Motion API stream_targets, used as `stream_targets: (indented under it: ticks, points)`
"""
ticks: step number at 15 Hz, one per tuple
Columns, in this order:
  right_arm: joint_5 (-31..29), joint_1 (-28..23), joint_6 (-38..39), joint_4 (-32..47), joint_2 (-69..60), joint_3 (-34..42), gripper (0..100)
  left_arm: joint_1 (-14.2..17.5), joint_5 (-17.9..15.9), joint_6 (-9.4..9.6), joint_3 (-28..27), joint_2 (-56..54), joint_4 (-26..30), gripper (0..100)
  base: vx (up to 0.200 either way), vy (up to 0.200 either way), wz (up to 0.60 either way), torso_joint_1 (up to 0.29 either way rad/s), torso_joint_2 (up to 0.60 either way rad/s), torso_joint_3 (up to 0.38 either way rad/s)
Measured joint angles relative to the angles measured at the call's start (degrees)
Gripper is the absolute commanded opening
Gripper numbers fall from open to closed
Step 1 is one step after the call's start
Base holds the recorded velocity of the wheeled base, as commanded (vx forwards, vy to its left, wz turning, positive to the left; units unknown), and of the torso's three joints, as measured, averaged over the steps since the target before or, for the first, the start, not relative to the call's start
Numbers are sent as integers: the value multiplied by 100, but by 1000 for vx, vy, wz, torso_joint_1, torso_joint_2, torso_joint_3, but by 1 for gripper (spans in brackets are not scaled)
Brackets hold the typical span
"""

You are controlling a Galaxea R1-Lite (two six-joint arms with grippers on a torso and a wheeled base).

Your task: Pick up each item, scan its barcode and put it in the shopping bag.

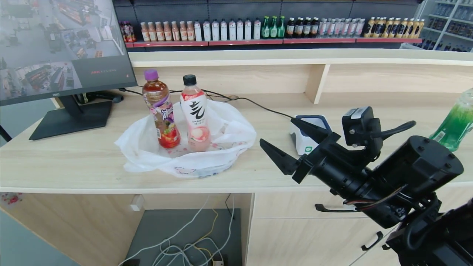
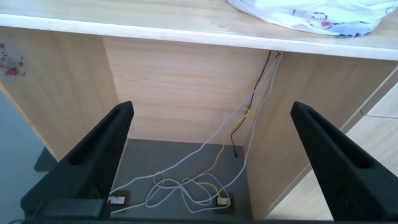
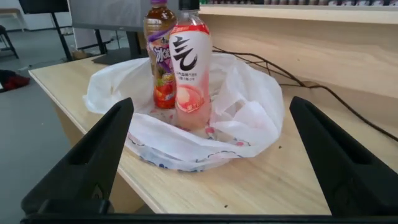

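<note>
While two bottles, one purple-capped (image 1: 161, 111) and one pink with a black cap (image 1: 196, 114), stand upright side by side inside the white shopping bag (image 1: 229, 136) on the table (image 1: 74, 162), one green bottle (image 1: 456, 122) is left outside it at the table's far right edge. That bottle looks like the next item to take. The right gripper (image 1: 276, 129) hangs over the front of the table with its fingers spread wide and nothing between them. It points left toward the bag, just in front of the small white scanner (image 1: 303, 145). So the green bottle lies behind and to the right of this gripper, on the far side of the arm's own wrist, opposite to the way the fingers face. Its long axis runs roughly upright, though it leans toward the upper right in the head view, and only part of it can be seen. The left gripper (image 2: 211, 168) is also spread and empty, low down in front of the table's open underside where loose cables (image 2: 186, 186) trail, well apart from the green bottle. The right arm is clearly the nearer one. It would probably have to swing round to the right and meet the bottle's side, then carry it leftward past the scanner to the bag.
</note>
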Motion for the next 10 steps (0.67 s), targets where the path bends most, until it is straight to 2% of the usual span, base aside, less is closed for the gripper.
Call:
stream_targets:
  ticks: [4, 10]
  points:
    - [-2, -267, -1, -2, -166, 162, 100, 2, 0, 0, 0, 0, -2, 100, 0, -200, 0, 4, 0, 2]
    - [-2, -344, -78, 2, -428, 528, 100, 2, 0, -4, 0, 0, -2, 100, 0, -200, 0, 2, 5, 1]
